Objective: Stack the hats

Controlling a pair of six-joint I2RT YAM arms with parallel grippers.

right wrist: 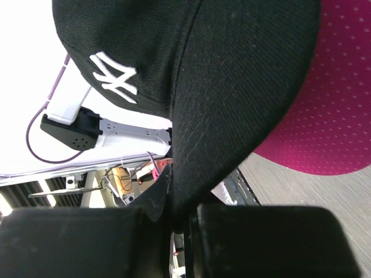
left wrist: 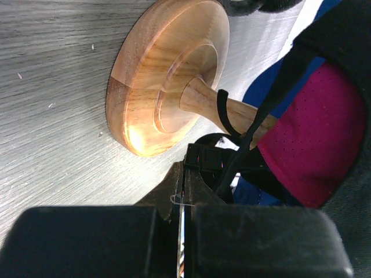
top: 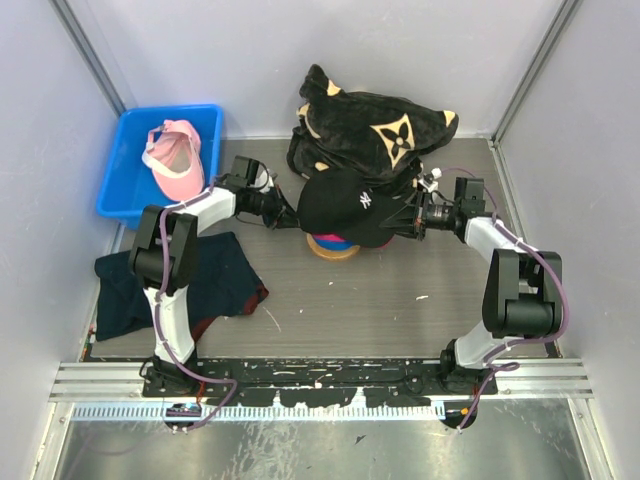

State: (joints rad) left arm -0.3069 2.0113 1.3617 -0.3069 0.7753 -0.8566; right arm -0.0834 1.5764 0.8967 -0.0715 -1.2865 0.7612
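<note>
Both grippers hold the black cap (top: 345,205) stretched between them. The right gripper (right wrist: 174,202) is clamped on its stiff brim and the left gripper (left wrist: 182,185) pinches its soft rear edge, just above the magenta cap (right wrist: 324,116). The light crown likely sags, so the brim offers the firmest hold.

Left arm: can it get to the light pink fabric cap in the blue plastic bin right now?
Probably not yet: the left gripper is shut on the black fabric cap with the white logo. Once released, the light pink cap lies uncovered in the open blue bin.
</note>
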